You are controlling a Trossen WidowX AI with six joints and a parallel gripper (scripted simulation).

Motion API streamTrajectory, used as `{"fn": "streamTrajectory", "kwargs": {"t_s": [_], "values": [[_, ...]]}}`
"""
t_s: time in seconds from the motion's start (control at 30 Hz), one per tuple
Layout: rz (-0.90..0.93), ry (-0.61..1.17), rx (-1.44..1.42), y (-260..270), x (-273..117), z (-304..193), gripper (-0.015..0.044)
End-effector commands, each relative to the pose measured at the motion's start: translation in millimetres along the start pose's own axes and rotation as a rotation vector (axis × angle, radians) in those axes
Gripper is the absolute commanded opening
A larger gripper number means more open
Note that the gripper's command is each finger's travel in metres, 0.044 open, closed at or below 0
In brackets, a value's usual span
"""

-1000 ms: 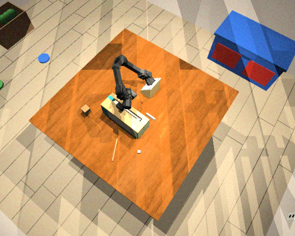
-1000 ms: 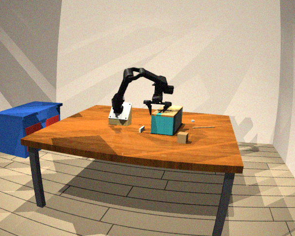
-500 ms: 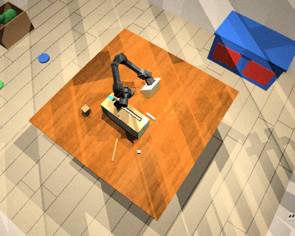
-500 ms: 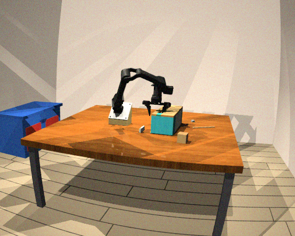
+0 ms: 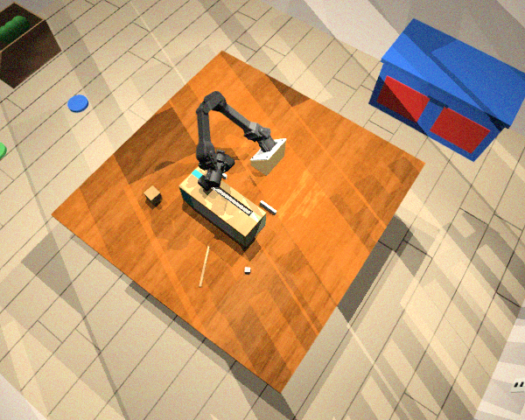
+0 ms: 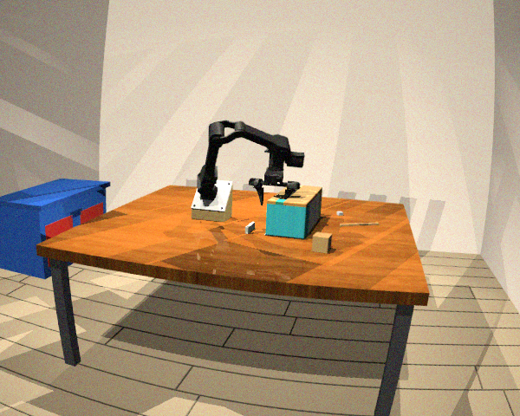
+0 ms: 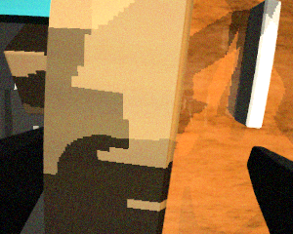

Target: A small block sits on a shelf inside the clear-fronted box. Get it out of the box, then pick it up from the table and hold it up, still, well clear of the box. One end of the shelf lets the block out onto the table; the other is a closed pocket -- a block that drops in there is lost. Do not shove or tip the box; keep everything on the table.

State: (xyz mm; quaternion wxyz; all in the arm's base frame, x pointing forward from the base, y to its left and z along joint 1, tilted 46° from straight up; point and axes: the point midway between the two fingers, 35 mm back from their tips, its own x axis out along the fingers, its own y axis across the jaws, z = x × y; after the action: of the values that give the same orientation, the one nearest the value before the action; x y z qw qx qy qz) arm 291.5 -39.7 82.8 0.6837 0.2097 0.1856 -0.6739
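The box [image 5: 227,210] [image 6: 285,219] [image 7: 146,73] stands upright, with a tan top, a teal end and a long slot [image 5: 233,200] in its top. My gripper [image 5: 216,178] [image 6: 274,199] [image 7: 157,146] is open and empty, pointing down near the teal end. One finger is at the slot, its tip hidden; the other hangs outside the box on the arm's side. A tan shape that looks like the small block [image 7: 26,60] shows in the wrist view through the slot, just beyond the slot-side finger, toward the teal end. Whether they touch is unclear. The shelf cannot be made out.
A white bar [image 6: 250,227] [image 7: 268,68] lies beside the box on the arm's side; another white bar [image 5: 268,207] lies near the far end. A tan cube [image 5: 151,194] [image 6: 321,242], thin stick [image 5: 204,266] [image 6: 360,224] and small white cube [image 5: 247,269] [image 6: 340,213] lie on the table.
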Motion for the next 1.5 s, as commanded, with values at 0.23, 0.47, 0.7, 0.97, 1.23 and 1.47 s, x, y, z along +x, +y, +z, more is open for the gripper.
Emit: {"fn": "streamTrajectory", "kwargs": {"t_s": [0.23,0.47,0.7,0.97,1.23,1.47], "values": [[0.001,0.002,0.002,0.5,-9.0,15.7,0.04],[-0.001,0.001,-0.002,0.3,-57.7,20.1,0.04],[0.068,0.091,0.374,-8.8,-54.3,38.9,0.0285],[0.12,0.343,1.233,-34.4,-56.2,73.0,0.0285],[0.112,0.439,1.487,-41.9,-57.4,81.0,0.0285],[0.112,0.464,1.521,-38.8,-20.6,70.1,0.0285]]}}
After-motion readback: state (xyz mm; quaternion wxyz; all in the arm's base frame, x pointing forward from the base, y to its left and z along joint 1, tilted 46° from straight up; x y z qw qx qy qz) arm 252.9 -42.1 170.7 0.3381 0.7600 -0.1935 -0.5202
